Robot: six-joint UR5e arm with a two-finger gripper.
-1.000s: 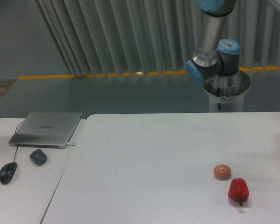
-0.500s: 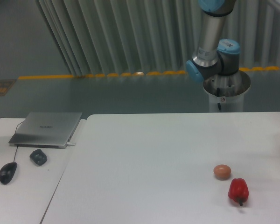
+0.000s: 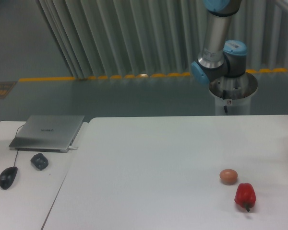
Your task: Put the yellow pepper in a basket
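The yellow pepper is out of view, and no basket shows in the frame. My gripper is out of view too; only the arm's base and lower joints (image 3: 220, 52) stand behind the table's far edge at the upper right. On the white table (image 3: 149, 163) lie a red pepper (image 3: 245, 195) near the front right and a small tan-orange egg-shaped ball (image 3: 228, 176) just behind and left of it.
On a second table to the left sit a closed grey laptop (image 3: 48, 132), a black mouse (image 3: 8, 177) and a small dark object (image 3: 39, 161). A seam between the two tables runs diagonally at the left.
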